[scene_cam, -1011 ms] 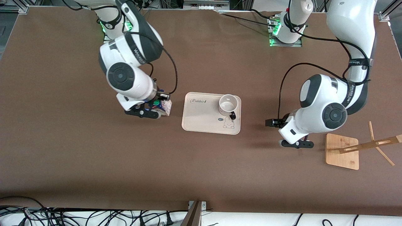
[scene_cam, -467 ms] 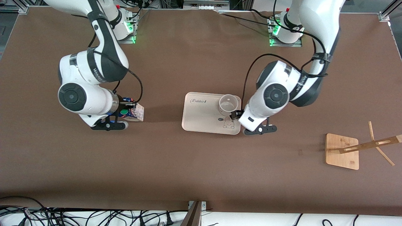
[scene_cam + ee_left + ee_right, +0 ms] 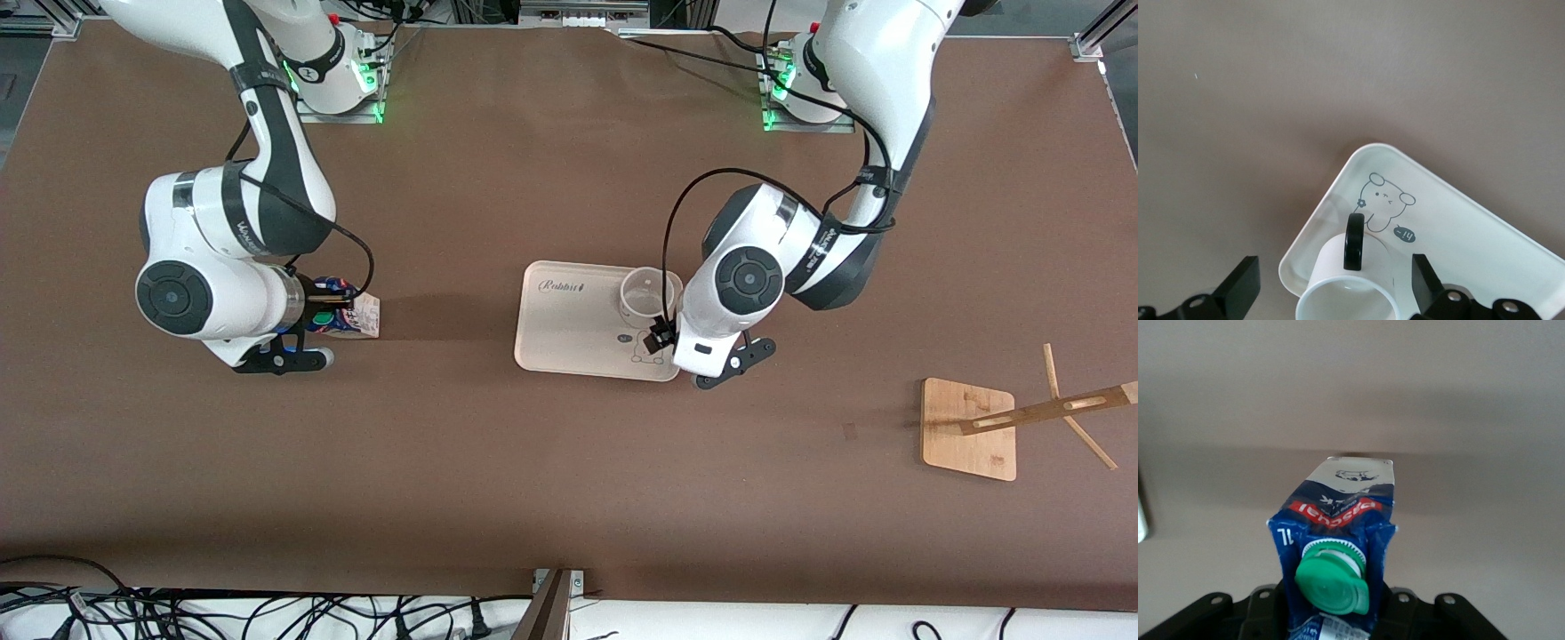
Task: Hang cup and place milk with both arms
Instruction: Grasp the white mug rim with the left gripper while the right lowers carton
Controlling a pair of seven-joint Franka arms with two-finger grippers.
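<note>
brown table [image 3: 551,462], cup [image 3: 644,295] at tray [image 3: 569,342] edge

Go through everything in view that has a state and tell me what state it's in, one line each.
Cup: upright on the tray, not held, handle up in the left wrist view.
Milk: gripped, green cap on.
Left gripper: open, either side of the cup.
Right gripper: shut on the milk.
Tray: flat on the table.
Wooden rack: nothing hanging on it.

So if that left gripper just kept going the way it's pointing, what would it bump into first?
Most likely the cup: the open left gripper points down with the black handle between its fingers. Depth is unclear, but the tray lies underneath.
</note>
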